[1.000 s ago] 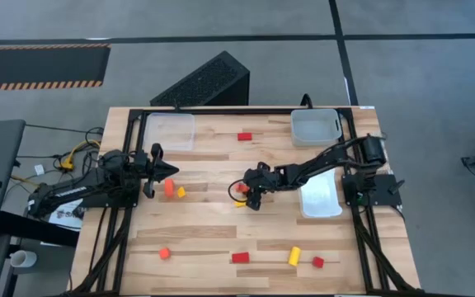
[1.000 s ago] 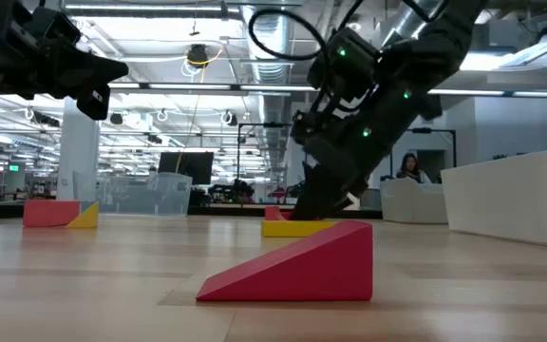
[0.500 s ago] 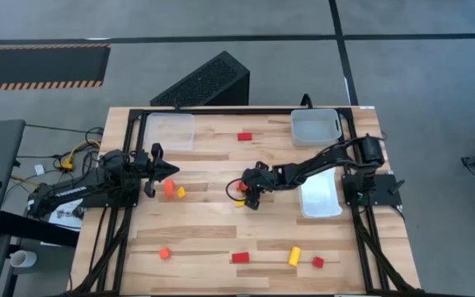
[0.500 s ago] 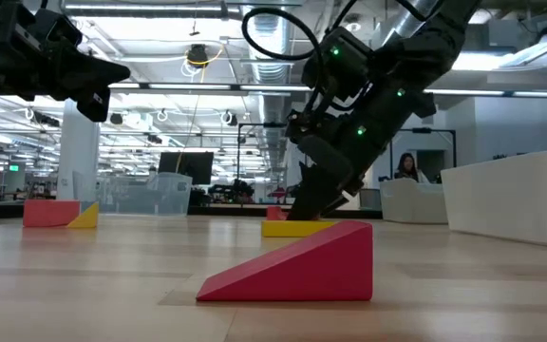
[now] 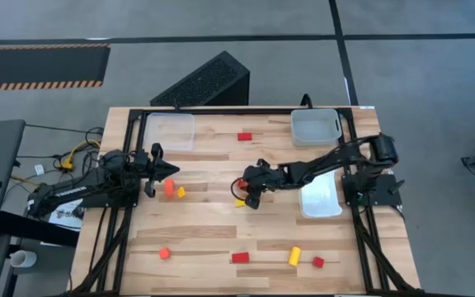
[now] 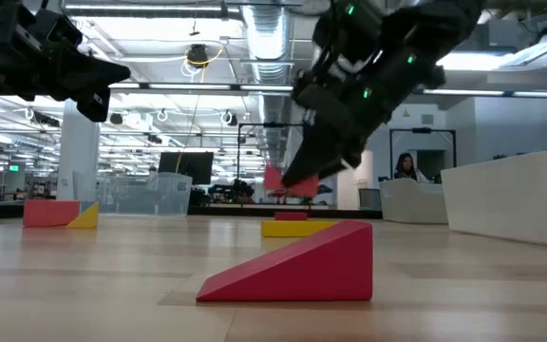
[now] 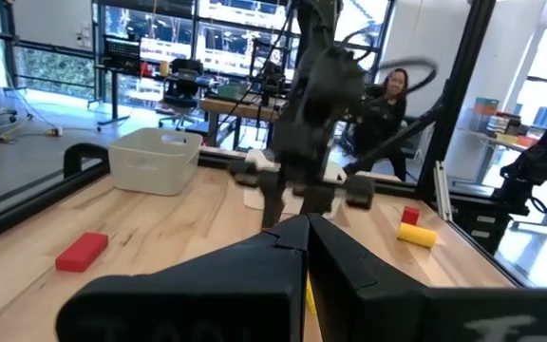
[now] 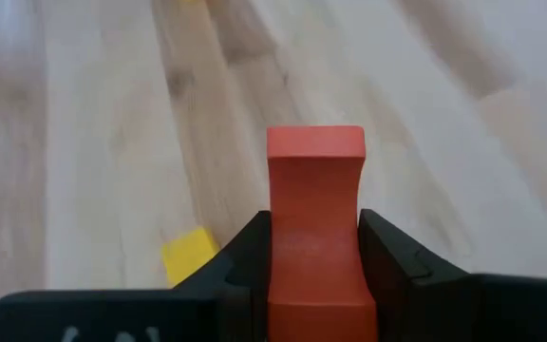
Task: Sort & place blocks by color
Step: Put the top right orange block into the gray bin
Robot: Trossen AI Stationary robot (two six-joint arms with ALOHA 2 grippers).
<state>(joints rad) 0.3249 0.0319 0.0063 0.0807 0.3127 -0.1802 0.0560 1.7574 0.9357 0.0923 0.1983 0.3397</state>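
Clamped in the right gripper, a red block is held above the surface near its centre, over a yellow block; the left gripper is kept closed.

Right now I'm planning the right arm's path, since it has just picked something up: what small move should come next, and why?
Probably lift a bit higher, then carry toward a tray. The right gripper is shut on the red block, which in the low view hangs just above the yellow block on the table, so clearance looks slim.
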